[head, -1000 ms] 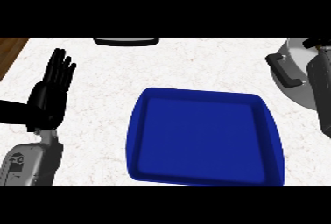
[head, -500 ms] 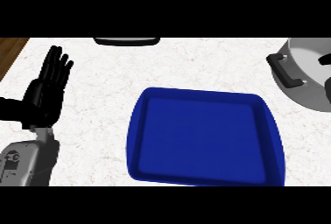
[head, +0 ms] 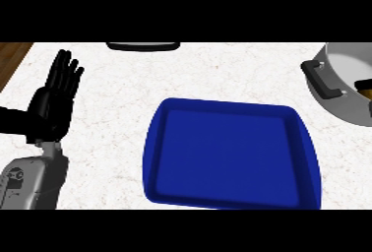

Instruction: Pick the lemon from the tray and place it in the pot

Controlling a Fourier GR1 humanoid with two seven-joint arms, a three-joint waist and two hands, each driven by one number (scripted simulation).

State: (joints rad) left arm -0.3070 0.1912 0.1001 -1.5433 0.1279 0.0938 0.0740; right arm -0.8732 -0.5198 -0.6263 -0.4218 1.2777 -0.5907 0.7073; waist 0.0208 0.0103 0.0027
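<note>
1. A blue tray (head: 231, 157) lies on the white speckled counter (head: 181, 74), filling the middle and lower right of the head view; its inner floor shows plain blue all over.
2. A grey pot (head: 347, 93) stands at the right edge of the view, well apart from the tray's upper right corner and partly cut off by the edge.
3. A black handle (head: 322, 78) sticks out from the pot's left wall, facing the tray.
4. Inside the pot, right at the edge of the view, a small yellowish patch shows; it is possibly the lemon (head: 365, 88), but too little of it is in view to be sure.
5. The left hand (head: 51, 106) shows at the left side of the view, above its grey forearm (head: 33, 179), resting with the fingers straight and pointing up, grasping nothing.
6. This hand is well to the left of the tray and touches neither the tray nor the pot.
7. A dark object (head: 143, 46) sits at the far edge of the counter, mostly cut off, so what it is cannot be told.
8. A strip of brown wood (head: 11, 59) shows past the counter's upper left corner.
</note>
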